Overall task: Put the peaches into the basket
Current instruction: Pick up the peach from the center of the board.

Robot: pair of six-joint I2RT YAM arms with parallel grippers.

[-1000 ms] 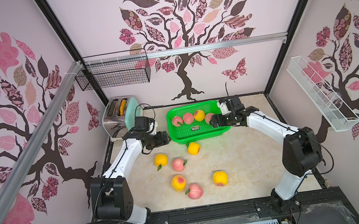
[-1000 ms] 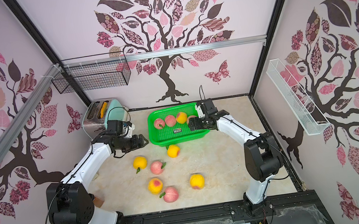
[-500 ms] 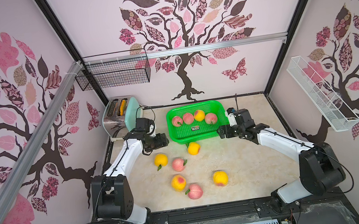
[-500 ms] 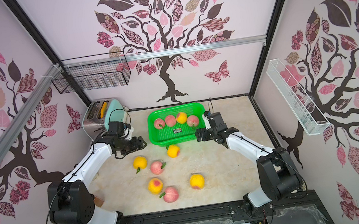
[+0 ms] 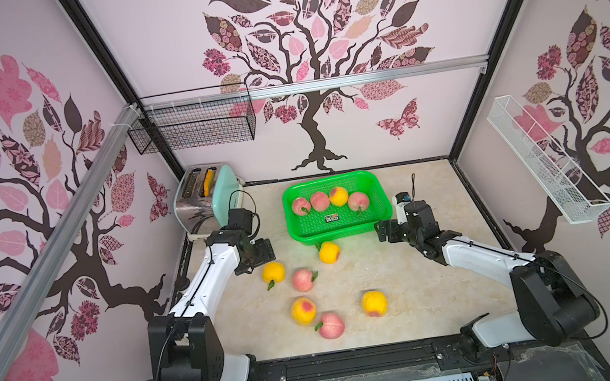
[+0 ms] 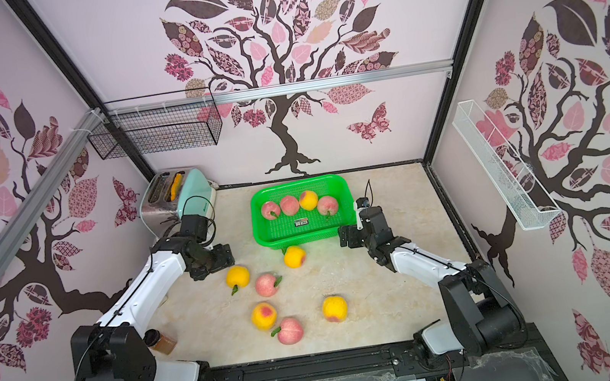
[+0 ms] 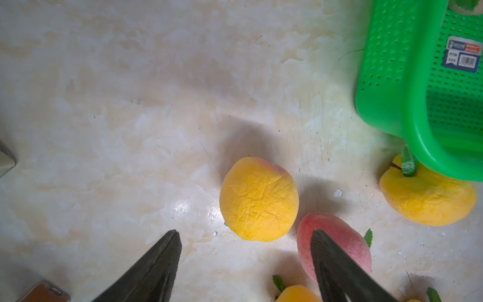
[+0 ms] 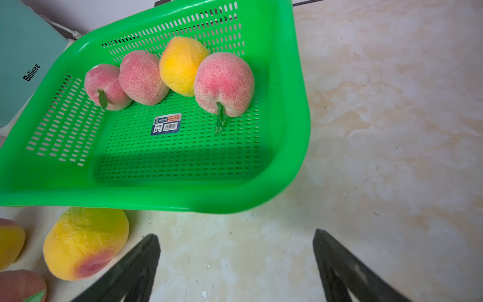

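**Item 1.** left gripper (image 7: pixel 244 232): jaws wide open, nothing between them. It hangs low over the table (image 5: pixel 405 266). The first yellow peach (image 7: pixel 258 198) lies just ahead of the fingertips, with no contact visible. A pink peach (image 7: pixel 337 243) lies just beside that fruit, partly hidden behind one finger.

**Item 2.** right gripper (image 8: pixel 235 234): jaws spread wide, empty. It hangs over bare table near the basket (image 8: pixel 156 198), off its near right corner and apart from it.

**Item 3.** The basket is bright green and perforated, and stands upright at the rear middle of the table in both top views.
- Inside, along the far wall, four peaches sit in a touching row: three pink and one basket yellow peach (image 5: pixel 338 196).
- A small label (image 8: pixel 166 124) lies on the floor of the basket.

**Item 4.** Six peaches lie loose on the table.
- The two named under Item 1.
- A second yellow peach (image 5: pixel 329 252) rests against the basket's front wall, its leaf under the rim.
- A blushed yellow peach (image 5: pixel 303 311) lies nearer the front edge, with a front pink peach (image 5: pixel 330 325) just beside it.
- A lone yellow peach (image 5: pixel 374 303) lies apart, to their right.

**Item 5.** Surroundings:
- a toaster (image 5: pixel 208 196) in the rear left corner
- a black wire basket (image 5: pixel 198 125) on the back wall
- a white wire rack (image 5: pixel 543 160) on the right wall
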